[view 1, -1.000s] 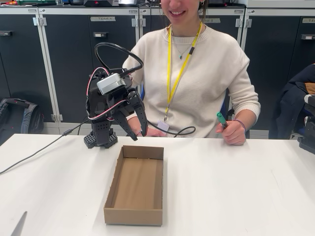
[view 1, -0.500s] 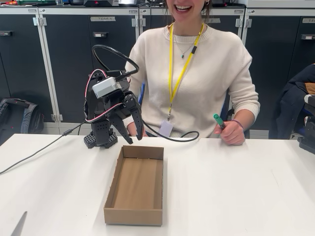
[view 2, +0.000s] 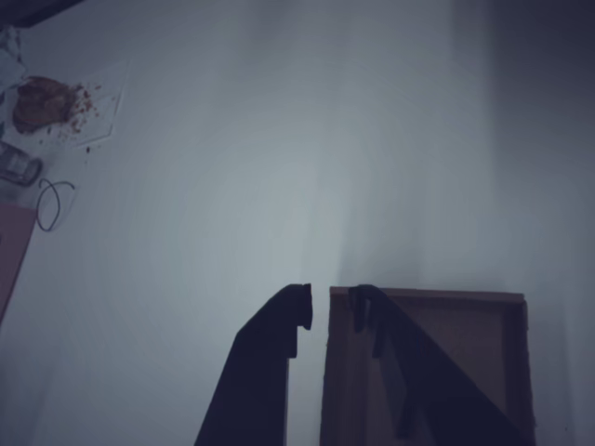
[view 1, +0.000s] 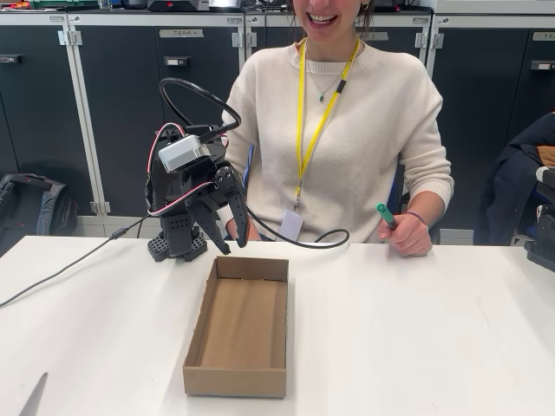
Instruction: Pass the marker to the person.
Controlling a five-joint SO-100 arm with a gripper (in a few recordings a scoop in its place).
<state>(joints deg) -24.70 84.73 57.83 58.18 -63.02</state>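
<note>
Hand [view 1: 229, 247] empty, fingers pointing down

arm [view 1: 186, 186] — black, white camera block | red-white wires, black cable loop | person [view 1: 347, 130] — cream sweater, yellow lanyard

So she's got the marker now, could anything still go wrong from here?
Little, probably. The marker sits in the person's hand, apart from the arm. Two small risks: the gripper hangs with its jaws slightly apart just above the cardboard box, so a downward move might clip the rim. Also, the black cable loops loosely near the box and her sweater, and could snag.
</note>
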